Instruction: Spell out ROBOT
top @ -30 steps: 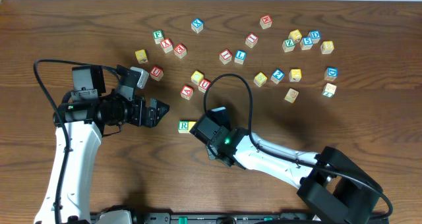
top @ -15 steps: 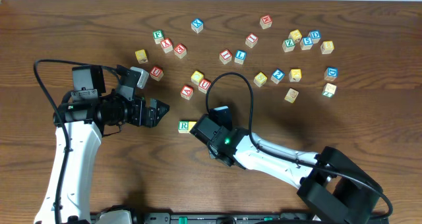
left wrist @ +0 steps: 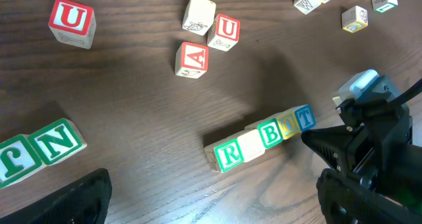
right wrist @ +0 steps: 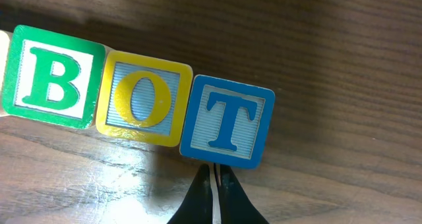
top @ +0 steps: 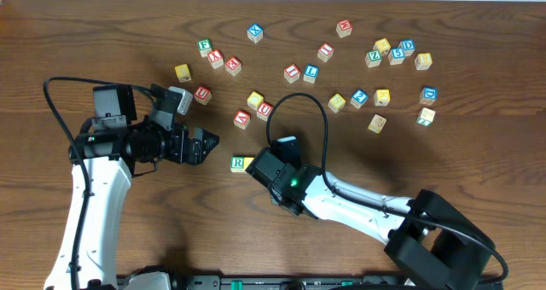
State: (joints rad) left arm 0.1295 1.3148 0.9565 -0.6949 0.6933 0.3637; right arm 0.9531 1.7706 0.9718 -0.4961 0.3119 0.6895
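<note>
from my seat, the right pincer (right wrist: pixel 211 178) is pinched fully shut with nothing between its fingers. its tips sit just beneath the lower edge of the blue t block (right wrist: pixel 228 122), and i cannot tell whether they touch it. in the right wrist view the t block ends a line: it presses against the yellow o block (right wrist: pixel 144 97), which butts the green b block (right wrist: pixel 47 76).

the left wrist view shows the whole row (left wrist: pixel 260 140) lying slightly slanted on the bench (left wrist: pixel 132 112). a green r block (left wrist: pixel 228 155) is at the end facing the left pincer (top: pixel 206 145). next comes a second block (left wrist: pixel 250 145) whose top face is washed out by glare, so i cannot read it. after it come b, o and t, all touching. from overhead only the r block and part of the yellow block next to it show, since the right arm (top: pixel 358 206) covers the others.

the left pincer hangs spread wide and empty, a short way off the r end of the row and pointing towards it.

loose blocks lie beyond the row: a red a block (left wrist: pixel 192 58) with a red u block (left wrist: pixel 225 30) just beside it, and many more scattered across the far half of the bench.
</note>
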